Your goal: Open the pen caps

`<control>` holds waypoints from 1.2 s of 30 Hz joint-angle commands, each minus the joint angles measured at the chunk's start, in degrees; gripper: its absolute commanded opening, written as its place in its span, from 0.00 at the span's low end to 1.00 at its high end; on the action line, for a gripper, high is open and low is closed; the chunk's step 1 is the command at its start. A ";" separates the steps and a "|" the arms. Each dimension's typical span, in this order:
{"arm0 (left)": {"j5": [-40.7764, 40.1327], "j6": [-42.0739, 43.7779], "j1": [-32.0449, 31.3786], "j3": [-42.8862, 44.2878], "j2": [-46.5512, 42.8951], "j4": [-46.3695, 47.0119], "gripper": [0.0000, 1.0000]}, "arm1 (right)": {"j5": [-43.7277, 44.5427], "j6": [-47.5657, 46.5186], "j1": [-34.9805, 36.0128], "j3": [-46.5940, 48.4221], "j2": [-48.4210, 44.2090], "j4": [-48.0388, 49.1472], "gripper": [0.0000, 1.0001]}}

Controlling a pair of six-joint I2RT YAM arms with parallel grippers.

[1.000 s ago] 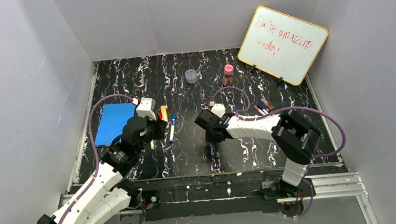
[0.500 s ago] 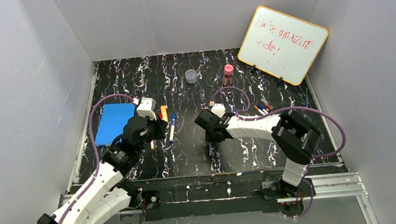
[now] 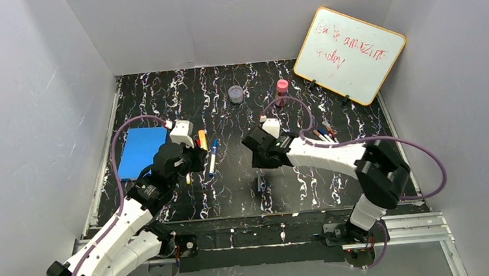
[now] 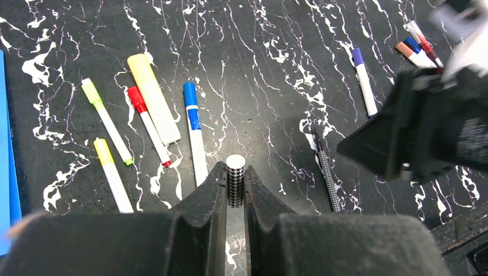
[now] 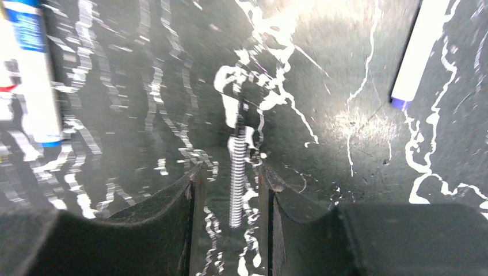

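My left gripper [image 4: 234, 174] is shut on a short black-and-white checked pen cap [image 4: 235, 164], held upright above the table. The matching checked pen [image 4: 326, 170] lies capless on the table to its right. My right gripper [image 5: 230, 172] hovers over that pen [image 5: 237, 150] with its jaws open on either side and not touching it; the view is blurred. Several capped pens lie to the left: a yellow highlighter [image 4: 152, 98], a red one [image 4: 147, 123] and a blue one [image 4: 194, 129]. A purple-capped marker [image 4: 363, 80] lies further right.
A blue pad [image 3: 140, 152] lies at the left. A whiteboard [image 3: 350, 54] leans at the back right, with a clear jar [image 3: 235, 94] and a pink-capped bottle [image 3: 282, 91] near the back. More pens [image 3: 323, 132] lie right of centre.
My right gripper has opened, let go of the checked pen and drawn back a little from it; its elbow swung right. My left gripper holds still with the cap.
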 commanded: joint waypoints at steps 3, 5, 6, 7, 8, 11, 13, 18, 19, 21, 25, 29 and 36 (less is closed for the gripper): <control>-1.87 -0.74 -0.04 1.20 4.82 1.39 0.00 | 6.35 -8.63 -0.08 2.44 -14.52 0.68 0.47; -2.25 -2.06 -0.04 4.56 10.70 0.34 0.00 | 7.76 -11.84 -0.11 -4.59 -19.94 7.27 0.60; -2.34 -2.64 -0.04 6.98 14.73 -0.80 0.00 | 9.15 -12.21 -0.24 -9.40 -23.45 10.97 0.65; -2.50 -3.26 -0.05 9.82 18.69 -2.05 0.00 | 7.92 -12.98 -0.90 -14.18 -27.15 15.15 0.67; -2.52 -3.71 -0.04 12.54 23.25 -3.22 0.00 | 4.30 -15.36 -2.02 -18.89 -30.84 19.72 0.69; -1.19 -3.66 -0.04 20.93 35.27 -4.43 0.00 | -4.75 -17.64 -5.54 -26.32 -39.99 22.81 0.71; -0.64 -3.65 0.11 25.27 43.20 -4.21 0.00 | -7.01 -18.22 -5.84 -28.43 -43.65 21.43 0.72; 3.09 -4.33 2.53 36.40 59.90 -3.20 0.00 | -9.28 -17.47 -5.92 -30.31 -48.14 18.21 0.74; 4.18 -4.76 3.27 38.48 63.09 -3.20 0.01 | -9.10 -17.27 -5.86 -30.11 -48.50 17.35 0.74; 6.49 -5.52 4.66 42.37 68.21 -2.92 0.02 | -8.92 -16.70 -5.86 -29.57 -49.01 15.71 0.74; 7.53 -5.50 5.77 48.67 75.13 -1.86 0.08 | -9.04 -15.55 -5.88 -27.45 -48.82 13.28 0.73; 8.47 -5.84 6.19 53.57 80.06 -1.44 0.12 | -8.18 -14.74 -5.93 -25.02 -48.54 10.76 0.72; 8.54 -5.57 6.29 57.24 84.55 -1.06 0.24 | -6.81 -15.58 -5.93 -22.14 -47.99 9.22 0.72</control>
